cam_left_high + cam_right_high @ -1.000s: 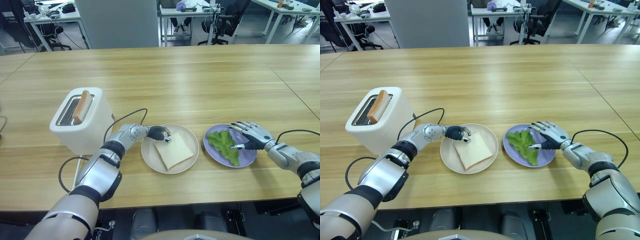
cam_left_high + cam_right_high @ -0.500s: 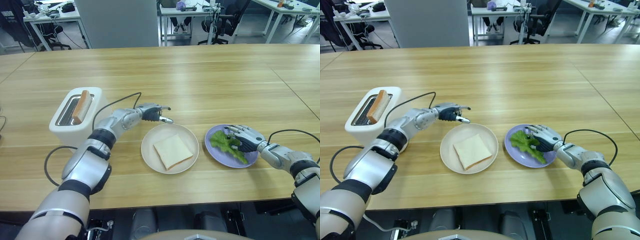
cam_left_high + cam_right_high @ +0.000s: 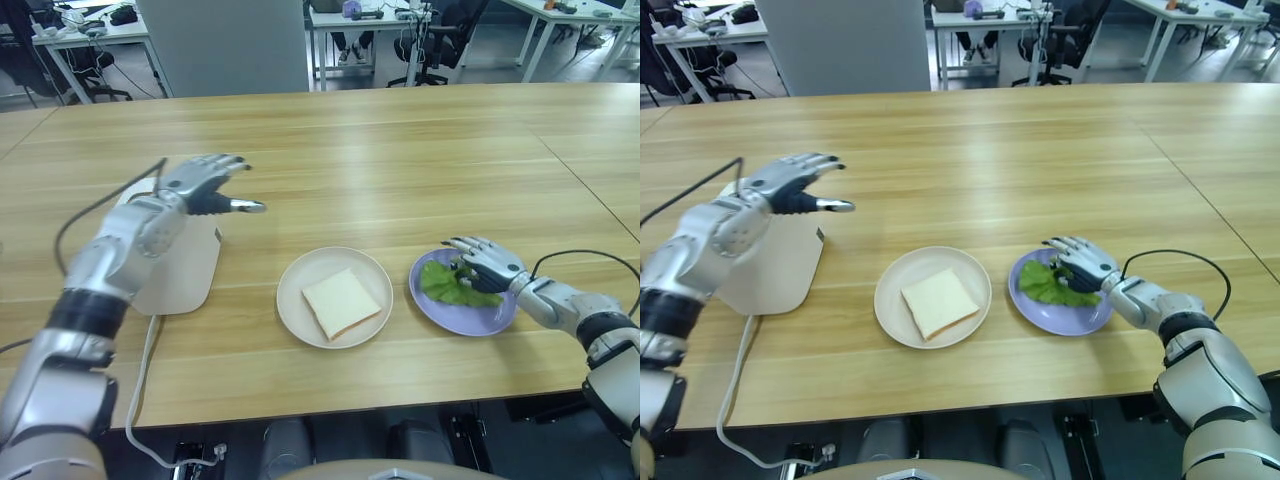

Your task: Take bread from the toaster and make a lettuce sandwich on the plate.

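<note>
A slice of bread (image 3: 342,303) lies flat on the beige plate (image 3: 292,300) at the table's front middle. To its right, a lettuce leaf (image 3: 443,284) lies on the purple plate (image 3: 482,320). My right hand (image 3: 480,263) rests open on the leaf's right part, fingers spread over it. My left hand (image 3: 205,185) hovers open and empty, raised above the white toaster (image 3: 190,275). My left forearm hides the toaster's top and slots.
The toaster's white cable (image 3: 140,380) runs down to the table's front edge. A black cable (image 3: 590,255) loops by my right wrist. Bare wood stretches behind both plates. Office desks and chairs (image 3: 430,40) stand beyond the far edge.
My left hand left the beige plate, rose and swung left over the toaster. My right hand shifted slightly over the lettuce. The view has shifted a little.
</note>
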Controlling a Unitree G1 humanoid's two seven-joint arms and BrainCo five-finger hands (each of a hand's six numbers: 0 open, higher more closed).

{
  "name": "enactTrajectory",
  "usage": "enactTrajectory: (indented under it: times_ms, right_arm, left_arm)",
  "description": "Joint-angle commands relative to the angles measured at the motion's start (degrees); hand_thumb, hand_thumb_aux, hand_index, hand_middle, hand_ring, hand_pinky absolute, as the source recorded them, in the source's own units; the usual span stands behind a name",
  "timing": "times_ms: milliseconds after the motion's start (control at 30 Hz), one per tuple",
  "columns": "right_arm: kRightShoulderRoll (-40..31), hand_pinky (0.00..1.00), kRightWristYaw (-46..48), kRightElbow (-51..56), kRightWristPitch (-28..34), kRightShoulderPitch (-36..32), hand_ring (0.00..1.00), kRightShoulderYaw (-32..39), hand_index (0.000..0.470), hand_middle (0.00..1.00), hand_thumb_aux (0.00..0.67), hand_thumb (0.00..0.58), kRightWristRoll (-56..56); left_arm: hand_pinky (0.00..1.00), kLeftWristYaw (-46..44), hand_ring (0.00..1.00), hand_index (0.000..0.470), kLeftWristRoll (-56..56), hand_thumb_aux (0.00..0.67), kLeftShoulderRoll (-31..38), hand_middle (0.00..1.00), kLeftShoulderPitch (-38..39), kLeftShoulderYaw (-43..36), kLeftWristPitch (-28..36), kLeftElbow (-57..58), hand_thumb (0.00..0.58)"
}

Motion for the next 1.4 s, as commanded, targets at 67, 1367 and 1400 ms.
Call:
enactTrajectory:
  times_ms: [67, 1367, 1400]
  right_arm:
    - [-0.95, 0.0, 0.98, -8.91, -2.5, -0.81, 0.0, -2.93, 0.46, 0.0, 0.67, 0.58, 1.97]
    - [17.96, 0.0, 16.8, -19.34, -2.95, -1.29, 0.0, -1.7, 0.46, 0.0, 0.67, 0.58, 1.39]
    - [18.11, 0.0, 16.73, -19.1, -2.86, -1.41, 0.0, -1.47, 0.46, 0.0, 0.67, 0.58, 1.13]
  left_arm:
    - [0.0, -1.62, 0.0, 0.0, 2.45, 0.0, 4.6, 0.0, 6.88, 5.61, 8.56, -4.71, 0.0]
    - [0.23, -7.11, 0.23, 0.46, 4.28, 0.67, -0.82, 0.23, 0.2, -2.15, 18.64, 12.63, 0.58]
    - [0.25, -6.87, 0.25, 0.46, 4.07, 0.67, -0.94, 0.25, 0.37, -2.02, 18.76, 12.39, 0.58]
